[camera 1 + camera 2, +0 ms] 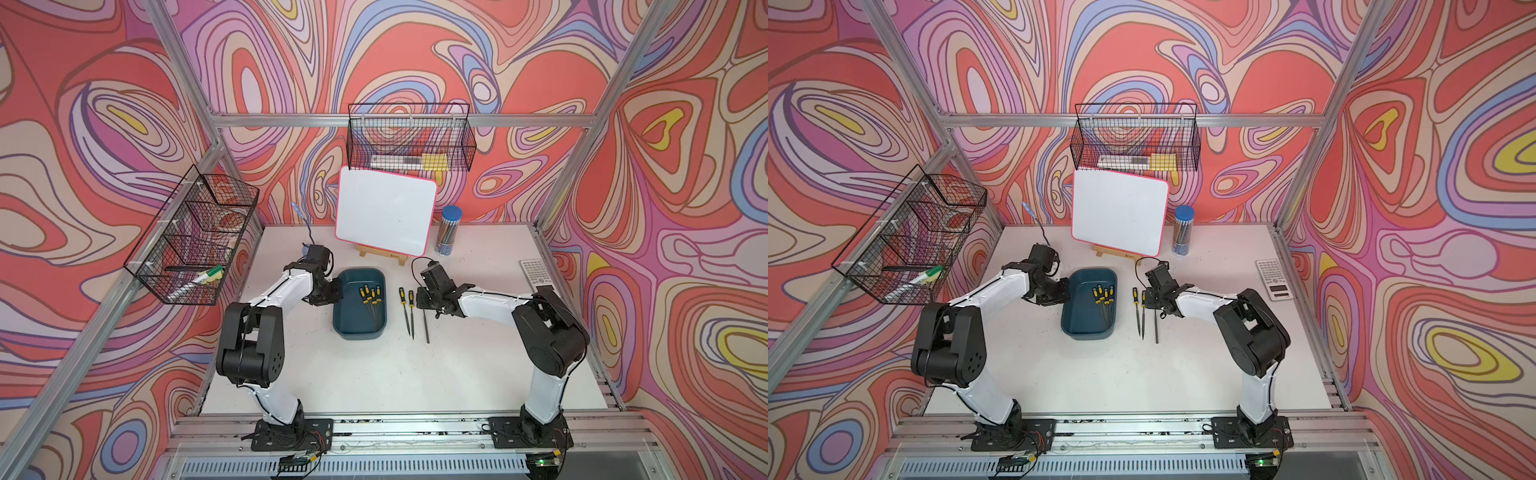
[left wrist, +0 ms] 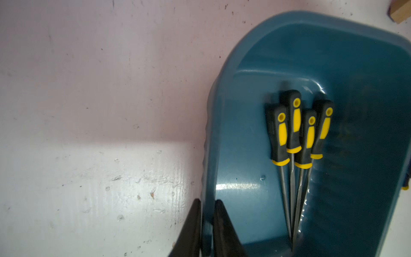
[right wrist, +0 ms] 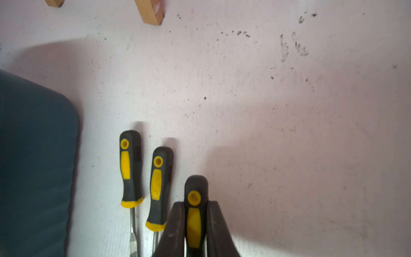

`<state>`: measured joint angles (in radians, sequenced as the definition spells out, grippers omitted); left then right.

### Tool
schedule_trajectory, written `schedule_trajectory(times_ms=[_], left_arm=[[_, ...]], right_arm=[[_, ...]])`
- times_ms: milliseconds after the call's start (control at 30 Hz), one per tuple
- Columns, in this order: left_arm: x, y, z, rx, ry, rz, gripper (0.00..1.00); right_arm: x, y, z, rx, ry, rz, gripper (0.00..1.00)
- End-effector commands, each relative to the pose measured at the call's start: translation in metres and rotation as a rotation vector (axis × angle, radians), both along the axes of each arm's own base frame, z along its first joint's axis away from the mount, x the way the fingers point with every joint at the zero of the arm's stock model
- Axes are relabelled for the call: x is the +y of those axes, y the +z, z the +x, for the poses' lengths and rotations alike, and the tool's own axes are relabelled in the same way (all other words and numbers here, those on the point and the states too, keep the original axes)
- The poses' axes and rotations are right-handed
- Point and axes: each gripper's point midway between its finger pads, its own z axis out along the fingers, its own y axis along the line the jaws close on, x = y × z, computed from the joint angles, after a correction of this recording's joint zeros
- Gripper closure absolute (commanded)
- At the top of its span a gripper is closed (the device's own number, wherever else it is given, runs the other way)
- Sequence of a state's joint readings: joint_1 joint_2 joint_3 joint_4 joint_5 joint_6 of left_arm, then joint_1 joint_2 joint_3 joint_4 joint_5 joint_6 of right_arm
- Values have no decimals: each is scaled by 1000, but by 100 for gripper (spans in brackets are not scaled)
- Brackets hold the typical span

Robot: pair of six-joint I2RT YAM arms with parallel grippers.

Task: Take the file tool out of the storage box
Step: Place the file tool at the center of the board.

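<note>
Since the left gripper [image 2: 208, 201] has its fingers [image 2: 191, 227] pinched on a long wall of the storage box [image 2: 244, 55], one inside and one outside, any arm drift drags or tips the tub. The wall is low, the plastic looks thin and the bite is small, so it can also just slip off. Inside lie four files [image 2: 298, 133], handles bunched and shafts crossing. A tilt slides them into a tighter heap, and the next pick likely catches two.

On the right gripper [image 3: 195, 203], the fingers [image 3: 220, 227] clamp the handle of a file [image 3: 195, 187]. It's outside the box, over the table [image 3: 289, 111], just beside two more files [image 3: 130, 164] lying flat. The grip is on the handle only with the long shaft sticking out, so it can pivot in the pads. Can't tell if it rests on the table or hangs just above. Letting go from a height means a bounce or a roll into the neighbours.

View gaps:
- **Left wrist:** it alone shows the straddle on the wall and the overlap of the four handles. In both top views the wrist body hides those fingers.
- **Right wrist:** it shows the pads on the handle but cuts off the shaft.
- **Top views:** a top view shows that file [image 1: 426, 328] down its shaft, roughly parallel to the pair, with the handle hidden under the gripper. The top views and the right wrist view show the storage box [image 1: 351, 307] and the row side by side, near but apart.
</note>
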<state>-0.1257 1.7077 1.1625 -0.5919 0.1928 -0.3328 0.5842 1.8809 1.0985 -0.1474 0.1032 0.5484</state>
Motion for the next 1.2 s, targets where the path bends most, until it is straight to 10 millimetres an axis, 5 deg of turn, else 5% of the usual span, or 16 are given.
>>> schedule_trajectory(times_ms=[0, 867, 1167], left_arm=[[4, 5, -8, -2, -14, 30, 84], [8, 6, -13, -8, -54, 61, 86], [6, 7, -14, -18, -61, 50, 87]], right_arm=[[2, -1, 10, -21, -23, 8, 92], [9, -9, 30, -28, -66, 8, 88], [4, 18, 33, -77, -57, -18, 59]])
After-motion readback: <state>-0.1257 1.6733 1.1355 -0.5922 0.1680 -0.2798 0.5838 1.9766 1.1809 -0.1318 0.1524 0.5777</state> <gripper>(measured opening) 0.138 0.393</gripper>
